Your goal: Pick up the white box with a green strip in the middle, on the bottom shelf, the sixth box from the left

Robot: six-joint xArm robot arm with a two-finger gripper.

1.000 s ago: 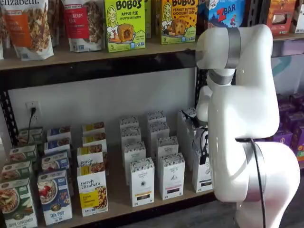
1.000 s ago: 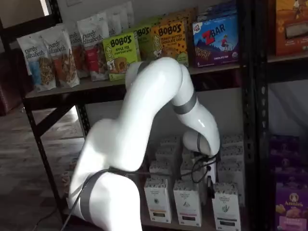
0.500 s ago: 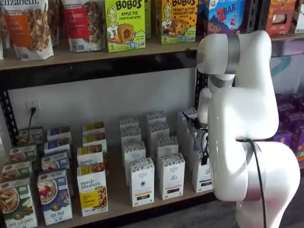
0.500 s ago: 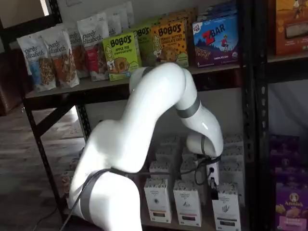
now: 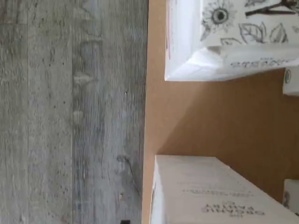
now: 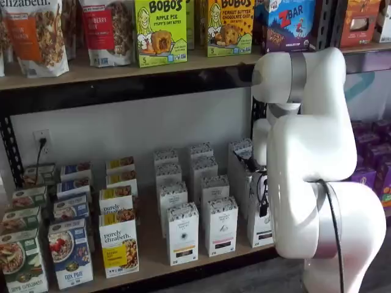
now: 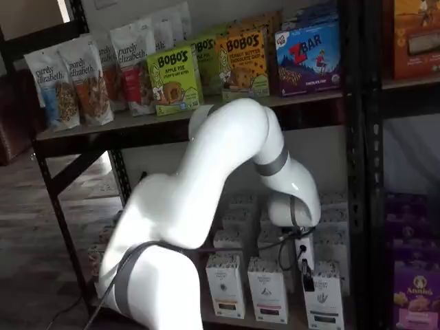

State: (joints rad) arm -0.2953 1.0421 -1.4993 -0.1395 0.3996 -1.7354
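The white box (image 7: 322, 301) is standing upright at the front of the bottom shelf (image 6: 153, 256), at the right end of the front row of white cartons. In a shelf view its face (image 6: 259, 227) is partly hiding behind the robot's wrist and a black cable.

The fingers (image 7: 306, 280) are hanging just above and in front of that box, black against its white top. I am reading them as spread wide and released, with nothing between them. Whether they are touching the box, I cannot tell.

In the wrist view, bare plywood (image 5: 224, 116) is showing between two white cartons: one printed with a sunflower and leaves (image 5: 233, 37), and one plain-topped with small dark lettering (image 5: 210, 196). Which of them is the task's box, I cannot tell. Grey wood-grain floor (image 5: 70, 116) is lying beyond the shelf's front edge.

To the left of the white box, two similar cartons (image 6: 220, 224) (image 6: 182, 232) are standing in the same front row, with more lined up behind them. Further left, colourful cereal boxes (image 6: 118, 243) are filling the rest of the shelf.

The white arm (image 6: 311, 146) is bending down from the right in front of the shelves. On the higher shelf, a green Bobo's box (image 6: 160, 30) and a blue Z Bar box (image 6: 287, 21) are sitting above.
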